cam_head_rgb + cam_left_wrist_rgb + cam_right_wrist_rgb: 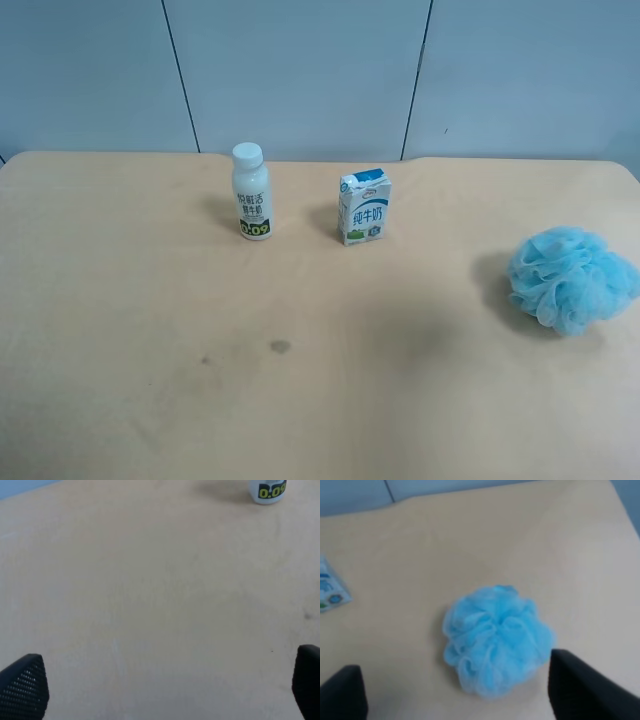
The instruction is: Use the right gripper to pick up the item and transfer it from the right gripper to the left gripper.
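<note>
The light blue mesh bath pouf (571, 277) lies on the beige table near the exterior high view's right edge. No arm shows in that view. In the right wrist view the pouf (496, 637) sits between the two black fingers (585, 692) of my right gripper (465, 695), which is open wide and above it, not touching. In the left wrist view my left gripper (167, 690) is open over bare table; only its two black fingertips (22, 685) show at the picture's corners.
A white bottle (251, 192) and a blue-white milk carton (364, 207) stand upright toward the back of the table (150, 400). The bottle's base shows in the left wrist view (268, 491), the carton's corner in the right wrist view (331, 592). A grey-blue wall lies behind.
</note>
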Action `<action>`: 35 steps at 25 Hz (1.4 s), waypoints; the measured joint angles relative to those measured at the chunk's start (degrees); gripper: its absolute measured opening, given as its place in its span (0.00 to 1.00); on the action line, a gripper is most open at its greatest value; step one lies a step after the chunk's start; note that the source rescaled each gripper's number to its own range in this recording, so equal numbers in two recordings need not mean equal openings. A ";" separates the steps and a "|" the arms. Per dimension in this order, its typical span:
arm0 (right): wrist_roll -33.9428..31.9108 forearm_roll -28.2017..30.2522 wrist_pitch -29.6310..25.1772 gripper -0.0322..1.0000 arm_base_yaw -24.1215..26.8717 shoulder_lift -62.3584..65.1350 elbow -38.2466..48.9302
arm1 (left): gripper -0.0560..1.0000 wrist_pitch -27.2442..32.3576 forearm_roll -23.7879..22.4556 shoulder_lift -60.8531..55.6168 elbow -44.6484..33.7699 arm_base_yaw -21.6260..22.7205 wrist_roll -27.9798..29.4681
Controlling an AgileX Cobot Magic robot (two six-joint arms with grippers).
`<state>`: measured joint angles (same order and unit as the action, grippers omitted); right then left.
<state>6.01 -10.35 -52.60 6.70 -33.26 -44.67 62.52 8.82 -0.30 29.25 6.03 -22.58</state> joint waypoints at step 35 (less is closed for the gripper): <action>7.77 -8.73 10.00 0.79 -0.40 -44.16 -1.02 | 1.00 0.00 0.00 0.00 0.00 0.00 0.00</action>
<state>13.78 -19.08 -42.59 6.30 -77.42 -45.69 62.52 8.82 -0.30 29.25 6.03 -22.58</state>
